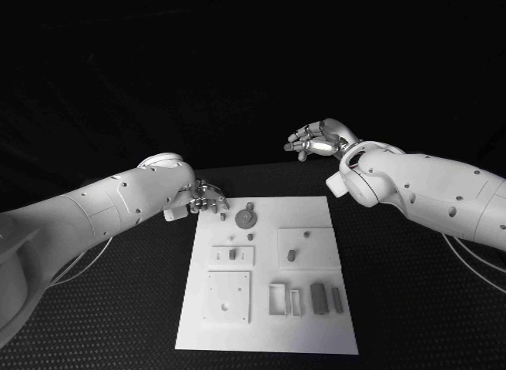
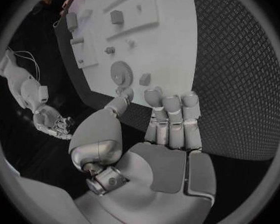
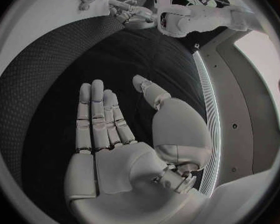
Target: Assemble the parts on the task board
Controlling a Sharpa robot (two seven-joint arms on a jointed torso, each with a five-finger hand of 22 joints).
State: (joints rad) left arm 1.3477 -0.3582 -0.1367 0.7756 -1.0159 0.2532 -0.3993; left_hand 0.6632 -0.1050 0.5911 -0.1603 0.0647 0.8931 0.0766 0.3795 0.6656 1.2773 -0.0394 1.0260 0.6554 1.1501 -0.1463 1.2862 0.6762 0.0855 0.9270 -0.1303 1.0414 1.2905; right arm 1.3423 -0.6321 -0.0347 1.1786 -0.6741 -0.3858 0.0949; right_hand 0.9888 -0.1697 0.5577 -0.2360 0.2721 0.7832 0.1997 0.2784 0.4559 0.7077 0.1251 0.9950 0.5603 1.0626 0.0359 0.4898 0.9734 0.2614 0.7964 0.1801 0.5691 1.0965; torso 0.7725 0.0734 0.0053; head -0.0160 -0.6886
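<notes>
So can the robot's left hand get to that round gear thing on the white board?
Probably yes. The left hand is open and holds nothing, hovering at the task board's far left corner. The gear lies close beside it, with just one small part between them.

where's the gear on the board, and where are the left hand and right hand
gear (image 1: 246,218): head view, centre of the toothed disc near the task board's far edge
left hand (image 1: 205,199): head view, middle of the silver hand at the board's far left corner
right hand (image 1: 316,142): head view, middle of the raised silver hand beyond the board
</notes>
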